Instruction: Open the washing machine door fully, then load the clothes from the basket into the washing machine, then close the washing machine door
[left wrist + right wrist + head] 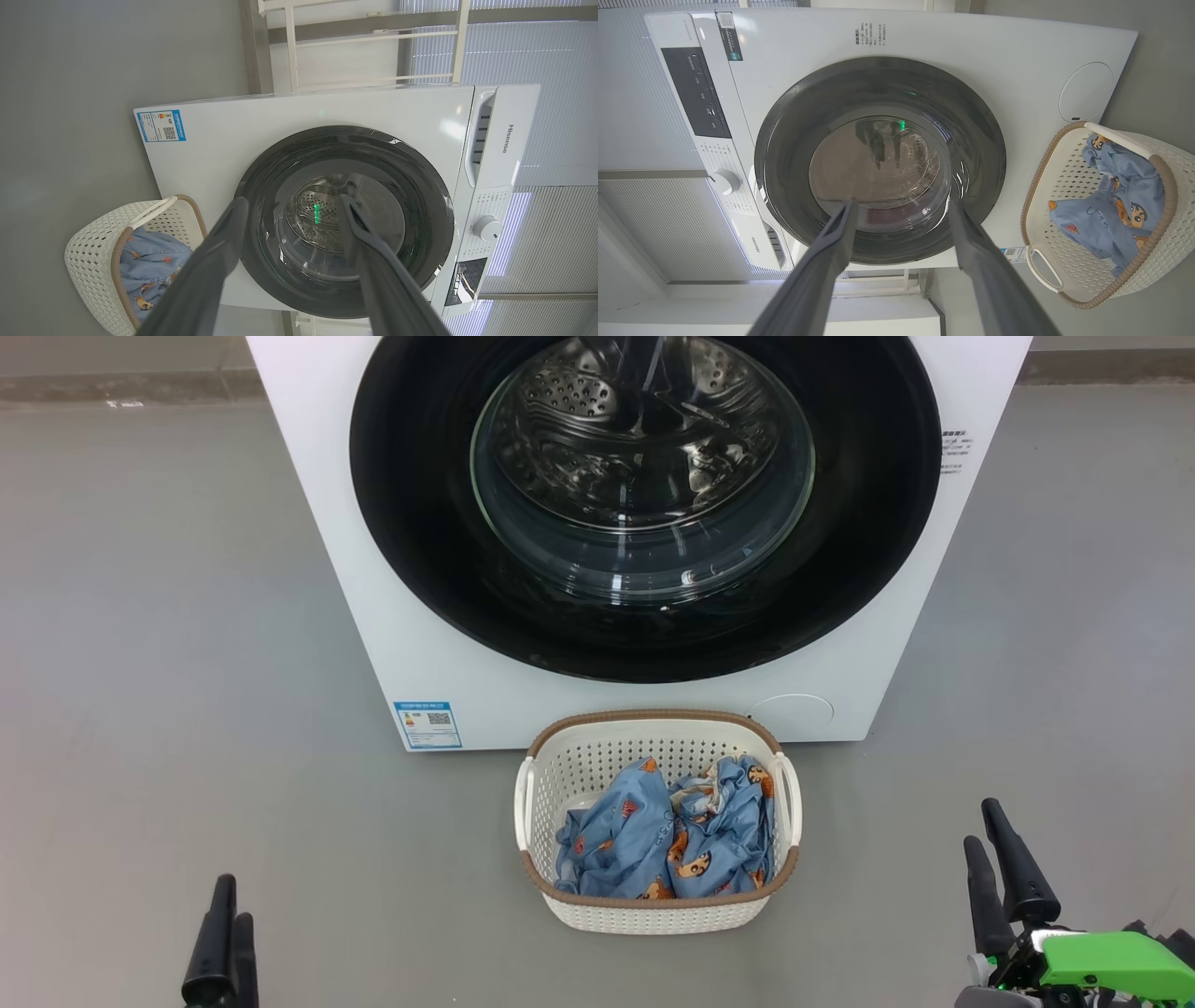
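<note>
The white washing machine (pixel 317 476) stands straight ahead, and its door (pixel 420 523), black-rimmed with a glass bowl, is shut against the front. On the floor just before it sits the cream basket (pixel 653 717), holding the light blue clothes (pixel 653 840) with orange cartoon prints. My left gripper (pixel 234 898) is low at the left, well clear of the basket, and it is open and empty, as its fingers (pixel 219 261) show in the left wrist view. At the lower right, my right gripper (pixel 981 821) is also open and empty, its fingers (pixel 971 252) spread.
Grey floor (pixel 149 663) lies on both sides of the machine. A blue label (pixel 428 723) marks its lower left corner. The control panel and knob (pixel 487 227) run along its top. A white rack (pixel 373 42) and blinds stand behind it.
</note>
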Controlling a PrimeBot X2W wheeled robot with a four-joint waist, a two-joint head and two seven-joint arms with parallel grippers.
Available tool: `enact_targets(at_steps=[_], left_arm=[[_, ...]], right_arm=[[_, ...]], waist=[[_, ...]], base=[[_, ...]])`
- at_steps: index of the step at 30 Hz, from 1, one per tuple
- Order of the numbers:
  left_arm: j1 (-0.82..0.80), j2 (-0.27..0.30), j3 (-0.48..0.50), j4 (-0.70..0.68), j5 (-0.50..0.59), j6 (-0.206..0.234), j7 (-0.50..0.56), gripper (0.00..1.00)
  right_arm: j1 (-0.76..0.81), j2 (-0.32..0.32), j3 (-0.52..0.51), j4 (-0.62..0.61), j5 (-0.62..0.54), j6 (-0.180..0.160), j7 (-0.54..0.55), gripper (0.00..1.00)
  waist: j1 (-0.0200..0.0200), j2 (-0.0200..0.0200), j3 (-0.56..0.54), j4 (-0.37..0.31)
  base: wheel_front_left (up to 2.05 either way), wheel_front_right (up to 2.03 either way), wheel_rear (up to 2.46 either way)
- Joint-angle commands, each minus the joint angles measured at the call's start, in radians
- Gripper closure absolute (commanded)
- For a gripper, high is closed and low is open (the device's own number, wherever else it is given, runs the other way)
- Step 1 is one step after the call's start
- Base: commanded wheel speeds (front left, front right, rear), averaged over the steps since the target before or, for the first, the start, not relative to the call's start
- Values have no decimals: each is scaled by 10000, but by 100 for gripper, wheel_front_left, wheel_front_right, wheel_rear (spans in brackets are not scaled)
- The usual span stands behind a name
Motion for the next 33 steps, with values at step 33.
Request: enact_targets(at_steps=[33], left_arm=[[-383, 853, -610, -1051, 2876, -21, -1022, 0]], right_arm=[[-564, -746, 1380, -1276, -2075, -5, -1167, 0]], waist=[[-1, -1, 0, 14]], base=[[0, 0, 0]])
